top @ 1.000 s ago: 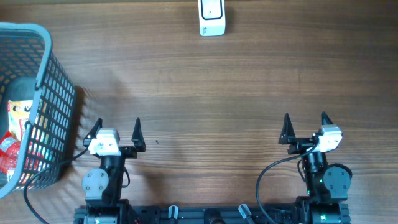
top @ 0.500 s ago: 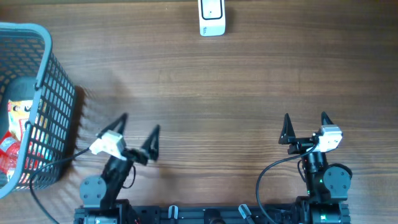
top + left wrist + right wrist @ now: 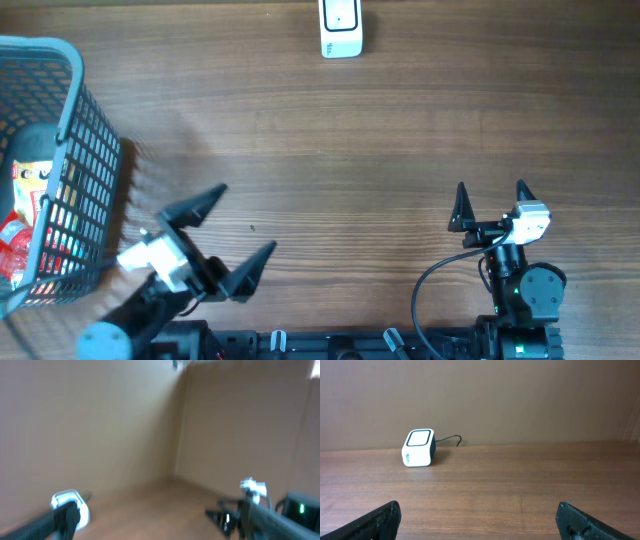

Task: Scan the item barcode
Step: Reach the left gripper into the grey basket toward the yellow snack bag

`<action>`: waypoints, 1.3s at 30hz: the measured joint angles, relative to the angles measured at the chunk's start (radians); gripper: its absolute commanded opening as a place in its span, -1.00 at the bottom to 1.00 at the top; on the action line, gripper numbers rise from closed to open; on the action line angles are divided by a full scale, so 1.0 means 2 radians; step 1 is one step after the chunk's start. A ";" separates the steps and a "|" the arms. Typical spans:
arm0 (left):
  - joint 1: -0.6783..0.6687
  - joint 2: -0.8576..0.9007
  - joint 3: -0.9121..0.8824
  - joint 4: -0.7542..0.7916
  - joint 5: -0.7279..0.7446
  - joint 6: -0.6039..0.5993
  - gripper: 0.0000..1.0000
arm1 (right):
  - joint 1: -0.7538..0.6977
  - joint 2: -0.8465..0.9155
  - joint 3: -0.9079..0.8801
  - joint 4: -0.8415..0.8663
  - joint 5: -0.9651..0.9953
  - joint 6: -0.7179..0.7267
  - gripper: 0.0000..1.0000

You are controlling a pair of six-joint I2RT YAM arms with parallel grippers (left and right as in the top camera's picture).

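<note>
The white barcode scanner point(image 3: 341, 28) stands at the far edge of the table, also in the right wrist view point(image 3: 418, 448) and, blurred, in the left wrist view point(image 3: 70, 505). Packaged items, one yellow and red point(image 3: 30, 185), lie inside the grey mesh basket point(image 3: 75, 120) at the left. My left gripper point(image 3: 232, 238) is open and empty, raised near the front edge beside the basket and turned toward the upper right. My right gripper point(image 3: 491, 195) is open and empty at the front right; its fingers point(image 3: 382, 520) frame bare wood.
The scanner's cable point(image 3: 451, 438) trails behind it toward the brown back wall. The right arm point(image 3: 250, 502) shows blurred in the left wrist view. The basket's wall stands just left of my left arm.
My left arm has lifted and swung clockwise, its open gripper moving from pointing straight ahead to pointing diagonally right. The right arm has not moved.
</note>
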 measured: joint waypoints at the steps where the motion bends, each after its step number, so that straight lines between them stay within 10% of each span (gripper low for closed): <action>1: 0.000 0.031 0.059 -0.051 -0.017 0.016 1.00 | 0.000 0.000 0.000 0.000 0.000 0.000 0.99; 9: -0.001 0.345 0.514 -0.514 -0.236 0.189 1.00 | 0.000 0.000 0.000 0.000 0.000 0.000 0.99; 18: 0.066 0.515 0.796 -0.624 -0.487 0.183 1.00 | 0.000 0.000 0.000 0.000 0.000 0.000 0.99; 27: 0.313 0.684 0.855 -0.711 -0.473 0.050 1.00 | 0.000 0.000 0.000 0.000 0.000 0.000 1.00; 39: 0.345 0.849 0.855 -0.804 -0.436 0.033 1.00 | 0.000 0.000 0.000 0.000 0.000 0.000 0.99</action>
